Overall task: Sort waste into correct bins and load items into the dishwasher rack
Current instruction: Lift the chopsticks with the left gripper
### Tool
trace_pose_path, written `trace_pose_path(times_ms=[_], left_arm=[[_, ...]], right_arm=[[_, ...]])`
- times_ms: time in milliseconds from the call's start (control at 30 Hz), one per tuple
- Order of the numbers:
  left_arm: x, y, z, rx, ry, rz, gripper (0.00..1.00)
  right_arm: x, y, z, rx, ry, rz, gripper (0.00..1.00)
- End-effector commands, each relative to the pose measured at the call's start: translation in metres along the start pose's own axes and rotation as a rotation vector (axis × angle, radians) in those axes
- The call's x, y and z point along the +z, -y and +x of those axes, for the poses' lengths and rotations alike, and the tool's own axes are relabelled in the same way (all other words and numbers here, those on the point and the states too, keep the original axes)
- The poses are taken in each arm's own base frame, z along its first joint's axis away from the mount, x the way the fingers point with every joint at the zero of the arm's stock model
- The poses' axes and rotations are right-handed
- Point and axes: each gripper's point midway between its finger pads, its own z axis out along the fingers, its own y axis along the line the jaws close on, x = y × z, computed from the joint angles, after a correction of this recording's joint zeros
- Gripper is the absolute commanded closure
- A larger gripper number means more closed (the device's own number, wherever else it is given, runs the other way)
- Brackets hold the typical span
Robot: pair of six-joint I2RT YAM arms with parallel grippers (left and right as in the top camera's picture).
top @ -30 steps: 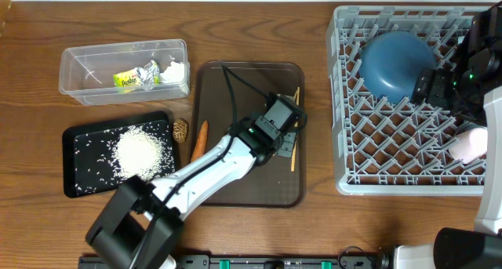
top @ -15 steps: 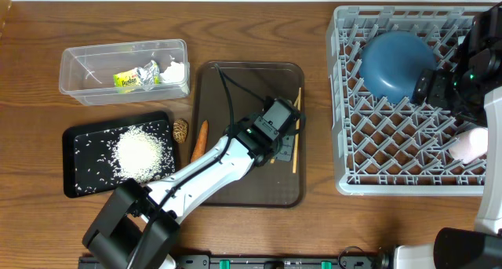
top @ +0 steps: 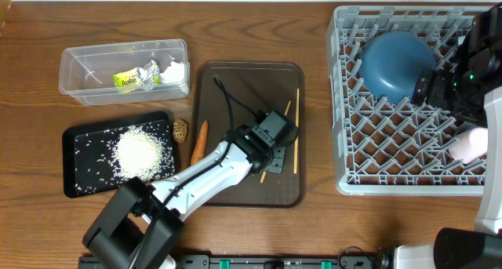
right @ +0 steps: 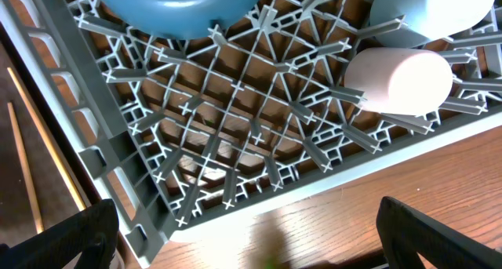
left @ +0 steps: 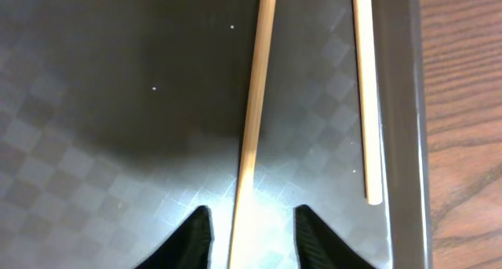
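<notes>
Over the brown tray (top: 235, 89), my left gripper (top: 276, 140) is open, its jaws either side of a slanted wooden chopstick (left: 255, 120) that lies on the tray with a gap on both sides. The other chopstick (top: 296, 132) lies by the tray's right rim. The grey dishwasher rack (top: 408, 189) holds the upturned dark blue bowl (top: 396, 61) and the pink-tinted cup (top: 471, 145). In the right wrist view a light-blue bowl (right: 427, 14) sits beside the cup (right: 400, 81). My right gripper (right: 255, 245) is wide open and empty above the rack's edge.
A clear tub (top: 86, 69) at the back left holds the foil wrapper (top: 133, 78) and white tissue (top: 172, 69). The black tray (top: 78, 175) carries rice (top: 141, 151). The orange stick (top: 199, 141) lies on the brown tray and the brown nut (top: 181, 129) on the table between the two trays.
My left gripper has opened and let go of the chopstick, which now lies slanted on the brown tray. It also slid slightly toward the near edge. The right arm has not moved.
</notes>
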Motion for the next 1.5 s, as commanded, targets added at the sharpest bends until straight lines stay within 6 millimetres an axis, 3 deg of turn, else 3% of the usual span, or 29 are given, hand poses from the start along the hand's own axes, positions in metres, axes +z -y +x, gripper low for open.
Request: trace_pose_path(times_ms=[0, 367, 533, 767, 900, 1200, 1467], left_arm=[[0.006, 0.0, 0.001, 0.0, -0.002, 0.0, 0.61], [0.052, 0.003, -0.004, 0.034, -0.004, -0.001, 0.59], [0.067, -0.003, 0.006, 0.034, -0.045, -0.026, 0.65], [0.068, -0.013, 0.021, 0.034, -0.107, -0.065, 0.8], [0.067, -0.016, 0.026, 0.034, -0.125, -0.076, 0.81], [0.067, -0.027, 0.019, 0.039, -0.088, -0.137, 0.93], [0.064, -0.025, 0.015, 0.059, -0.083, -0.133, 0.94]], right_arm=[[-0.001, 0.001, 0.001, -0.009, 0.002, -0.001, 0.01], [-0.001, 0.001, 0.001, -0.009, 0.001, 0.0, 0.01], [-0.001, 0.001, 0.001, -0.008, 0.001, 0.0, 0.01], [-0.001, 0.001, 0.001, -0.009, 0.001, -0.001, 0.01], [-0.001, 0.001, 0.001, -0.009, 0.001, 0.0, 0.01], [-0.001, 0.001, 0.003, -0.01, -0.008, 0.002, 0.01], [-0.001, 0.003, 0.003, -0.005, -0.009, 0.003, 0.01]])
